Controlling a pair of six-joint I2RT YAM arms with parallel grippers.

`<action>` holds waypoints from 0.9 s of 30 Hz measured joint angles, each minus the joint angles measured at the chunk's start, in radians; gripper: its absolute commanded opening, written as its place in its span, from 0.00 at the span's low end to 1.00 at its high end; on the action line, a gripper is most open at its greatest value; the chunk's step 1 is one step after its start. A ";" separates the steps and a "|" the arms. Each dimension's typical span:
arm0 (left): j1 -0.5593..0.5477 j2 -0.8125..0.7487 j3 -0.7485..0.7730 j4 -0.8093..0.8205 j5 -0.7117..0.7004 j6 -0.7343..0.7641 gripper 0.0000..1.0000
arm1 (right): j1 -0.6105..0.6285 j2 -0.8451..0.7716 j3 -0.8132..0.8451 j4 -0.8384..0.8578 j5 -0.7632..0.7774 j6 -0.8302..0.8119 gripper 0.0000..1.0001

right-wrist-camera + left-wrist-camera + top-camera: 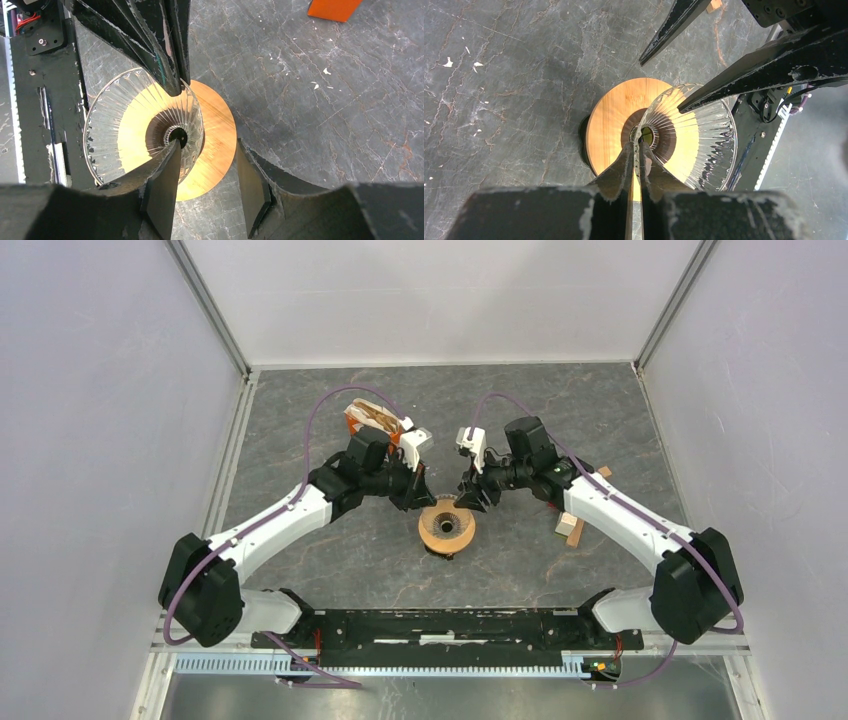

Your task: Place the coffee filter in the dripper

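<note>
The dripper (447, 528), a clear ribbed glass cone (704, 140) in a round tan wooden collar (614, 115), stands on the table between both arms. My left gripper (418, 502) is shut on the cone's glass rim (192, 107); its fingers (624, 165) pinch the thin wall. My right gripper (470, 502) is open, with one finger (167, 165) inside the cone (115, 115) and the other outside, above the collar (215, 125). The cone holds no paper. An orange packet (372, 420) with tan paper filters stands at the back left.
A small wooden stand with a pale block (572, 527) lies under the right forearm. The orange packet's corner shows in the right wrist view (334, 9). White walls with metal rails close off the left, right and back. The black base bar (450, 625) runs along the near edge.
</note>
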 measured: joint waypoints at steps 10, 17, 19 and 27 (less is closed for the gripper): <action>-0.002 -0.003 0.000 0.000 0.000 0.000 0.02 | -0.012 -0.001 0.000 -0.030 -0.039 -0.014 0.50; -0.003 -0.003 0.000 0.000 0.003 0.000 0.02 | -0.013 -0.001 0.000 -0.045 -0.060 -0.031 0.49; -0.004 -0.003 0.000 0.000 0.003 0.000 0.02 | -0.013 0.000 0.000 -0.046 -0.060 -0.031 0.45; -0.004 -0.003 0.000 0.002 -0.002 0.000 0.10 | -0.013 0.016 0.007 -0.042 -0.068 -0.011 0.29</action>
